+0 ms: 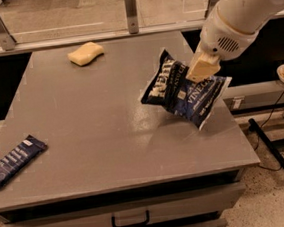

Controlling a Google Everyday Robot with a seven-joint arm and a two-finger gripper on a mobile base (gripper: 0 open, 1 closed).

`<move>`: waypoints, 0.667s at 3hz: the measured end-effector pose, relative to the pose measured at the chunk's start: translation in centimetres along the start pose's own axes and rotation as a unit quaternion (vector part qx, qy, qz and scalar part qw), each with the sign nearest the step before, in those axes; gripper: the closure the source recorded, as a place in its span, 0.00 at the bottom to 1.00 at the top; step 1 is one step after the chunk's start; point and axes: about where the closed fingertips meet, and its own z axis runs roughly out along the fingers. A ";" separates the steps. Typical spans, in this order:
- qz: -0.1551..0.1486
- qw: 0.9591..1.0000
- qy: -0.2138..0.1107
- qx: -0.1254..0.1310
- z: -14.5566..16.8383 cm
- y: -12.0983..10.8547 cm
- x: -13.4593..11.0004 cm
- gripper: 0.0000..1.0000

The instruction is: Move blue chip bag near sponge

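Observation:
The blue chip bag [182, 90] is a crumpled navy foil bag with white lettering, lifted off the right side of the grey table [98, 125] and tilted. My gripper [202, 68] is shut on its upper middle, its beige fingers [203, 65] pinching the foil. The white arm reaches in from the upper right. The sponge [85, 53], a small pale yellow block, lies at the far left-centre of the table, well away from the bag.
A flat narrow dark blue bar packet [16, 160] lies near the table's front left edge. A glass railing with metal posts [131, 8] runs behind the table. A drawer handle [130, 220] is below the front edge. Cables and a stand are on the floor at right.

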 end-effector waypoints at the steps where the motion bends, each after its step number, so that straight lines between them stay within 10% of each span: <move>1: -0.031 0.997 -0.054 0.037 -3.1 -3.7 -5.9 1.00; 2: -0.025 0.991 -0.109 0.073 -5.0 -5.5 -10.7 1.00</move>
